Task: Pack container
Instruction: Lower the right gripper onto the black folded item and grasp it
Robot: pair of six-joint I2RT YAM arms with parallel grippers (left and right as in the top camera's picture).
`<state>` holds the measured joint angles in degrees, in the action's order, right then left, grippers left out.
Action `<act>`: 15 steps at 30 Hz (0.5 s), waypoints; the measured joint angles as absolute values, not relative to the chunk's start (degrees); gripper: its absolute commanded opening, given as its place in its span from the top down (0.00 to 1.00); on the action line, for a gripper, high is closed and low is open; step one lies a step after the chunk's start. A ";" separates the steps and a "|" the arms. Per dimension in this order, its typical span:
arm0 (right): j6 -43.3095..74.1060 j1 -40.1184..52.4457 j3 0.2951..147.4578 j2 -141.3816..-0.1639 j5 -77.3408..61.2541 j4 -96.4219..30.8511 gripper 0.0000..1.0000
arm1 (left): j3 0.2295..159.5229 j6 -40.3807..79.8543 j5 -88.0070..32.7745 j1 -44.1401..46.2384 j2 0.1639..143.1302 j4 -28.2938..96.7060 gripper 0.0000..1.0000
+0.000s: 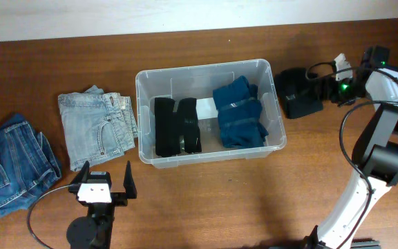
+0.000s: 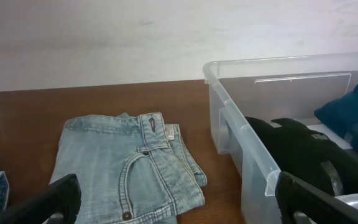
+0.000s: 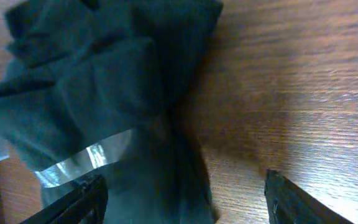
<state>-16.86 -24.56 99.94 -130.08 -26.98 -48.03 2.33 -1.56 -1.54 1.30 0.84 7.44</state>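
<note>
The clear plastic container stands mid-table and holds a folded black garment and a folded dark blue garment. Its rim shows in the left wrist view. My left gripper is open and empty near the front edge, facing light blue jeans that lie left of the container. In the left wrist view the gripper sits low in front of those jeans. My right gripper is open at a black garment right of the container. In the right wrist view the gripper has that garment partly between its fingers.
Folded dark blue jeans lie at the far left of the wooden table. A white wall runs along the back edge. The right arm's base stands at the front right.
</note>
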 measured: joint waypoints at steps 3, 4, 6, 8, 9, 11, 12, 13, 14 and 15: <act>-16.95 -24.58 99.94 -130.54 -27.70 -48.18 0.27 | 2.33 -1.56 -1.56 1.30 0.84 7.44 0.01; -16.99 -24.56 99.94 -130.56 -27.97 -48.21 0.26 | 2.33 -1.56 -1.54 1.30 0.84 7.44 0.01; -17.06 -24.56 99.94 -130.56 -28.45 -48.25 0.27 | 2.33 -1.56 -1.54 1.30 0.84 7.44 0.01; -17.15 -24.56 99.94 -130.58 -28.73 -48.56 0.28 | 2.33 -1.56 -1.54 1.30 0.84 7.44 0.01; -17.19 -24.56 99.92 -130.58 -28.84 -48.66 0.28 | 2.33 -1.56 -1.54 1.30 0.84 7.44 0.01; -17.17 -24.56 99.85 -130.58 -29.06 -48.82 0.29 | 2.33 -1.56 -1.54 1.30 0.84 7.44 0.01; -17.19 -24.56 99.77 -130.58 -29.10 -48.82 0.32 | 2.33 -1.56 -1.54 1.30 0.84 7.44 0.01; -17.37 -24.56 99.59 -130.58 -29.30 -48.80 0.33 | 2.33 -1.56 -1.54 1.30 0.84 7.44 0.01; -17.50 -24.56 99.44 -130.58 -29.52 -48.82 0.34 | 2.33 -1.56 -1.54 1.30 0.84 7.44 0.01; -17.80 -24.56 99.26 -130.58 -29.78 -48.84 0.35 | 2.33 -1.56 -1.56 1.30 0.84 7.44 0.01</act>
<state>-17.80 -24.56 99.26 -130.58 -29.78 -48.84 2.33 -1.56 -1.56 1.30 0.84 7.44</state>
